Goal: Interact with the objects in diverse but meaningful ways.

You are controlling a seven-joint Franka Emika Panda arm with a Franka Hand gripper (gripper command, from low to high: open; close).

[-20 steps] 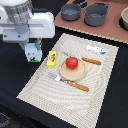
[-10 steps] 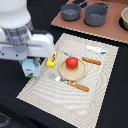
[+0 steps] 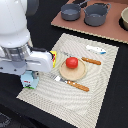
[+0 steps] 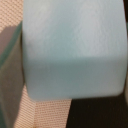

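My gripper (image 3: 30, 76) hangs below the big white arm at the exterior view's left, over the near-left corner of the striped placemat (image 3: 100, 95). It is shut on the pale blue carton (image 3: 27, 81) with green-blue print. The carton's pale face (image 4: 75, 47) fills the wrist view, but the left finger shows plainly there. A red tomato (image 3: 72, 62) sits on a round beige plate (image 3: 75, 74) mid-mat. The yellow packet (image 3: 52, 53) peeks out behind the arm. A white tube with a blue end (image 3: 96, 49) lies at the mat's far side.
A wooden-handled knife (image 3: 91, 61) lies beside the plate and a fork (image 3: 75, 84) in front of it. Two grey pots (image 3: 70, 11) (image 3: 96, 14) stand on a brown board (image 3: 110, 30) at the back. Around the mat the table is black.
The arm has swung toward the front of the table, and the carton has travelled with the gripper from beside the yellow packet to the mat's near-left corner.
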